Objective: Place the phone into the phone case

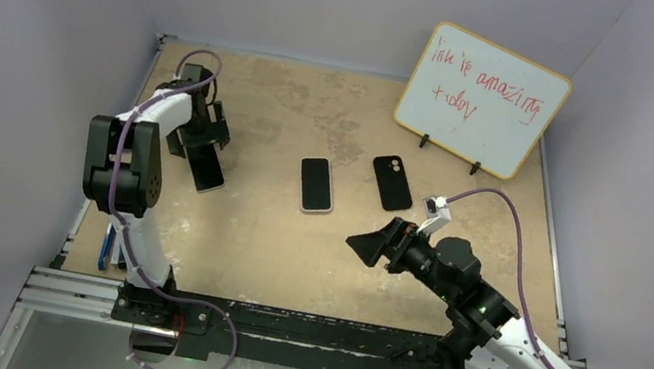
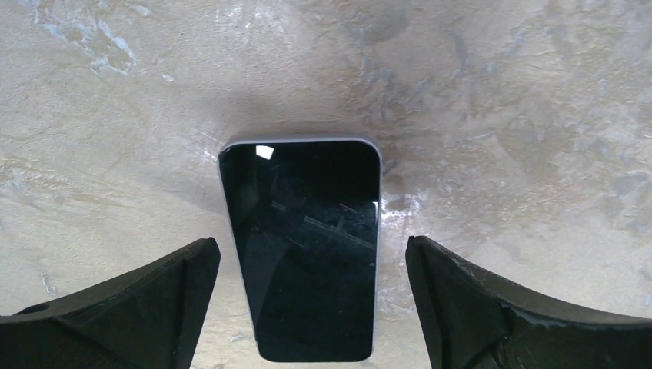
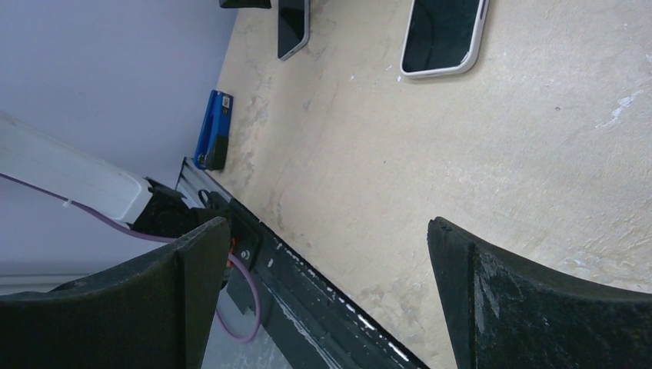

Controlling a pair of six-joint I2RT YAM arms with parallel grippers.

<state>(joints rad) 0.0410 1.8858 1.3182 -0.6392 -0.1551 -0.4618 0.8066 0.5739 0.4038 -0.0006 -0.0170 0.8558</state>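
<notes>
- Tan, scuffed board is serving as the table [image 1: 270,256], and the phone [image 1: 209,170] is lying screen-up near its left edge, toward the far-left corner.
- The left gripper [image 1: 204,148] is hanging over that phone with its fingers [image 2: 154,300] spread wide, one flanking each long side of the dark glass and neither touching it.
- The black phone case [image 1: 392,182] is lying flat right of centre, toward the far edge, well apart from the phone.
- A white-rimmed phone [image 1: 316,185] is sitting between the two at mid-table.
- The right gripper [image 1: 371,245] is hovering closer to the near edge, right of centre, its fingers [image 3: 530,307] gaping wide and holding nothing.
- A whiteboard [image 1: 480,102] is standing by the far-right corner.
</notes>
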